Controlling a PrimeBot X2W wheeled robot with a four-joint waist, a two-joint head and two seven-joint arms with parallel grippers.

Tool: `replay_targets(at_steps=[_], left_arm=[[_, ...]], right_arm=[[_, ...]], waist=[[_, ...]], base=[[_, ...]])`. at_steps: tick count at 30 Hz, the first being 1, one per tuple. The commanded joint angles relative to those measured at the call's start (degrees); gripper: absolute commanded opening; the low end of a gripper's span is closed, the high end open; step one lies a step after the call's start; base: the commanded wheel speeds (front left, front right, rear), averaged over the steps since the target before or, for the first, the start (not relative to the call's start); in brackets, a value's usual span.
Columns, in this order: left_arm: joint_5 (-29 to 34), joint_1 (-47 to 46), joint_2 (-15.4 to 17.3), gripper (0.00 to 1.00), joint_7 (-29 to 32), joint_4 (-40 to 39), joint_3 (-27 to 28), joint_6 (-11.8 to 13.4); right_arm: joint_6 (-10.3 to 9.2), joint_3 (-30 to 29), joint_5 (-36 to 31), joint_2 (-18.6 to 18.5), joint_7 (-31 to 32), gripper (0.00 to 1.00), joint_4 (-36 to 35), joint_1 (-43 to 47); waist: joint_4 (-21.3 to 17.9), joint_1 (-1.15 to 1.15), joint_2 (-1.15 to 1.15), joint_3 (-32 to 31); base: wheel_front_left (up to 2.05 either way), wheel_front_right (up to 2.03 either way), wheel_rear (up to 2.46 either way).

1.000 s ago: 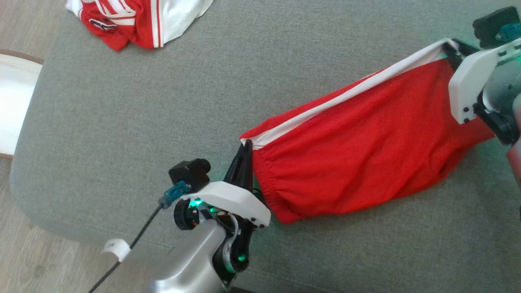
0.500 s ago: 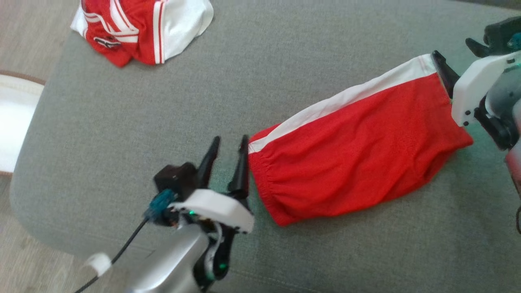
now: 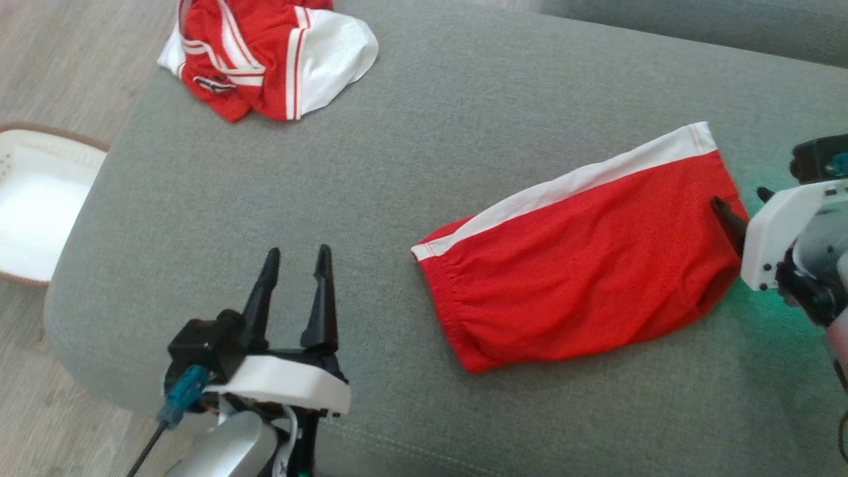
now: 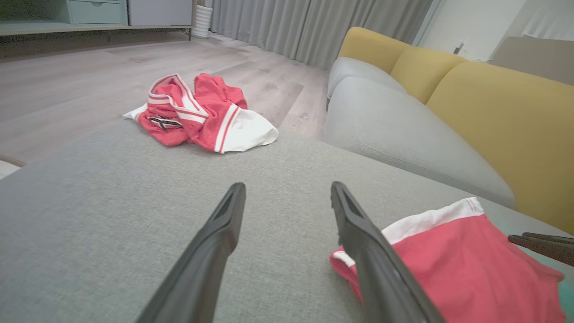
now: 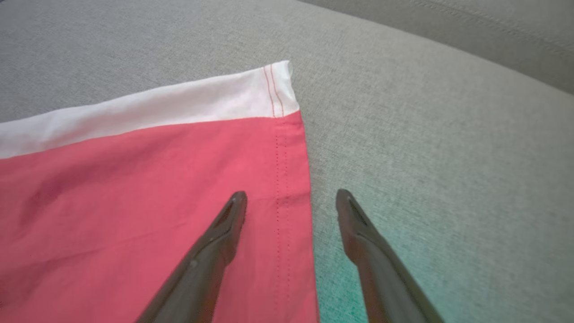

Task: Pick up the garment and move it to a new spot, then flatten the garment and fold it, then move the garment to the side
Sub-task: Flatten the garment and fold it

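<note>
The folded red shorts (image 3: 583, 265) lie flat near the grey cushion's (image 3: 464, 119) right edge, the left gripper (image 3: 298, 250) and right gripper (image 5: 291, 194) both apart and empty, and I'd worry that pinching only the top layer pulls the fold open.

- Flat red fabric garment (image 3: 583, 285): solid red, with one white band along its far edge and red stitch lines across the band's end.
- Grey woven sofa cushion (image 3: 424, 146): plain heathered grey, tinted by a green glow beside the right gripper (image 5: 291, 195).
- Crumpled red-and-white jersey (image 3: 265, 59): red with white stripes, a white panel and a small dark logo.
- Left gripper (image 3: 297, 253): black fingers, white housing.
- Padded sofa backrest (image 4: 493, 112): mustard yellow.
- Plank floor (image 3: 66, 66): pale grey-brown wood grain.
- Plastic basket (image 3: 40, 199): white, brown rim.
</note>
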Motion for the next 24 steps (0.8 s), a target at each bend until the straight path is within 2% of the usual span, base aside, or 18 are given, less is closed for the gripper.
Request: replay_targets(at_steps=[1,7,8,9,10,11,12,13,18,24], left_arm=[[0.81,-1.09,1.84,1.00,-0.67,-1.95,2.54,0.50],[1.12,0.04,2.58,1.00,-0.77,-3.31,3.07,1.85],[1.11,0.17,2.60,1.00,-0.78,-3.38,3.07,1.94],[1.09,0.30,2.64,1.00,-0.79,-3.42,3.08,2.02],[1.08,0.45,2.69,1.00,-0.79,-3.44,3.10,2.14],[1.07,0.58,2.74,1.00,-0.79,-3.46,3.12,2.26],[1.07,0.68,2.78,1.00,-0.77,-3.48,3.13,2.37],[1.08,0.73,2.82,1.00,-0.75,-3.54,3.13,2.44],[1.06,0.74,3.09,1.00,-0.75,-3.69,3.44,2.41],[1.01,1.34,3.28,1.00,-1.01,-3.49,4.14,2.04]], right_arm=[[0.42,-0.36,0.49,-1.03,0.44,1.00,-1.13,-0.02],[0.42,-1.09,2.62,0.28,6.44,1.00,0.05,1.76],[0.42,-0.90,3.18,0.41,7.51,0.87,-0.16,2.11],[0.42,-0.69,3.68,0.45,8.45,0.64,-0.46,2.45],[0.42,-0.51,4.05,0.44,9.14,0.45,-0.85,2.76],[0.42,-0.39,4.25,0.42,9.51,0.35,-1.27,3.06],[0.42,-0.33,4.41,0.47,9.67,0.08,-1.69,3.31],[0.42,-0.51,4.43,0.53,9.35,0.00,-2.08,3.48],[0.42,-2.91,2.66,1.85,5.26,0.00,-2.94,3.73],[0.42,-8.57,-2.46,5.46,0.85,0.00,-3.25,5.13]], waist=[[0.47,0.01,0.00,0.47],[1.36,0.01,0.00,0.83],[1.40,0.01,0.00,0.73],[1.38,0.01,0.00,0.58],[1.29,0.01,0.00,0.42],[1.16,0.01,0.00,0.24],[0.95,0.01,0.00,0.04],[0.68,0.01,0.00,-0.14],[-1.93,0.01,0.00,-1.32],[-8.36,0.01,0.00,-3.28]], base=[[0.00,0.00,0.00],[0.00,0.00,0.00],[0.00,0.00,0.00],[0.00,0.00,0.00],[0.00,0.00,0.00],[0.00,0.00,0.00],[0.00,0.00,0.00],[0.00,0.00,0.00],[0.00,0.00,0.00],[0.00,0.00,0.00]])
